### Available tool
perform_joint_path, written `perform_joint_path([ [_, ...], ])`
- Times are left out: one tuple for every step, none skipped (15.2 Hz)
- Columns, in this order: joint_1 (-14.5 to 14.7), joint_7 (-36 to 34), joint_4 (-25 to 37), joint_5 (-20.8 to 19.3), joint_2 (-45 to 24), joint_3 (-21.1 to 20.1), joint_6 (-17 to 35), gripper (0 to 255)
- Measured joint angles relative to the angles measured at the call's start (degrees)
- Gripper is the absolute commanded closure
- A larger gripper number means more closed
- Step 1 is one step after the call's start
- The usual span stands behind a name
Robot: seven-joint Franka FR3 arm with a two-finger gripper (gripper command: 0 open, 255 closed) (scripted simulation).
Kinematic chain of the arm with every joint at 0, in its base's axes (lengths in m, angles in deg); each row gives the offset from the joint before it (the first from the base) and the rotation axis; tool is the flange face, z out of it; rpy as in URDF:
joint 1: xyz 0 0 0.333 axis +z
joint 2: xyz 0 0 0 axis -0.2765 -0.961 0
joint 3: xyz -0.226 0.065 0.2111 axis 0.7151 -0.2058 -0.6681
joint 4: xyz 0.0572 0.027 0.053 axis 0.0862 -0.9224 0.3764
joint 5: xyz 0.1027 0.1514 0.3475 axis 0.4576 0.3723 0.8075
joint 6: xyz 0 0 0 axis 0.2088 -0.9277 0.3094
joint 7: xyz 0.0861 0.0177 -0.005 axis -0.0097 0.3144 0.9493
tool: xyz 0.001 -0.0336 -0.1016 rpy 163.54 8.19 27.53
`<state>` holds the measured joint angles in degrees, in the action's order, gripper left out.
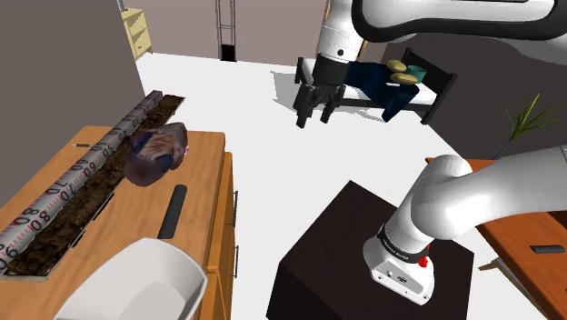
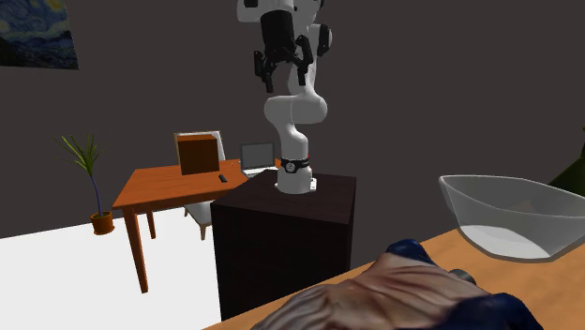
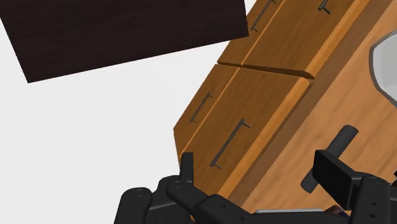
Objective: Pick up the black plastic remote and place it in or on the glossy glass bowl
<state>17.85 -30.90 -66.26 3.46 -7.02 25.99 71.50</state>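
On the wooden dresser (image 1: 205, 171), remote (image 1: 173, 211) lies between bowl (image 1: 136, 284) and bundle (image 1: 156, 151); gripper (image 1: 313, 116) hangs wide, empty.

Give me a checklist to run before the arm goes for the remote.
1. Gripper open and empty: ok.
2. Remote lying free on the wooden dresser top, nothing on it: ok.
3. Gripper over the remote: not ok; it hangs high, off to the dresser's drawer side.
4. Bowl upright, nothing seen inside: ok.
5. Stretch from remote to bowl clear: ok; the purple-brown crumpled object lies on the remote's other side.
6. Gripper turned to span the remote's width: cannot tell.
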Motion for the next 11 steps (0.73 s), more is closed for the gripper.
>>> perform_joint_path([
  [0.13,-1.73,0.17,0.71,-1.36,-1.18,1.11,0],
  [0.19,-3.2,-0.1,1.32,-2.87,-2.24,2.75,0],
  [0.33,-5.0,0.5,1.99,-4.85,-3.54,4.12,0],
  [0.42,-6.64,0.55,2.55,-6.15,-4.6,5.29,0],
  [0.44,-8.12,0.82,2.97,-7.41,-5.48,6.18,0],
  [0.51,-9.78,1.16,3.44,-8.84,-6.53,7.22,0],
  [0.68,-11.75,1.81,3.96,-10.9,-7.93,8.64,0],
  [0.69,-13.3,1.98,4.31,-12.55,-8.92,10.01,0],
  [0.67,-14.89,2.41,4.56,-14.47,-9.93,11.43,0],
  [0.68,-16.63,3.13,4.75,-16.64,-11.04,12.84,0],
  [0.73,-18.43,3.83,4.91,-18.28,-12.03,13.76,0],
])
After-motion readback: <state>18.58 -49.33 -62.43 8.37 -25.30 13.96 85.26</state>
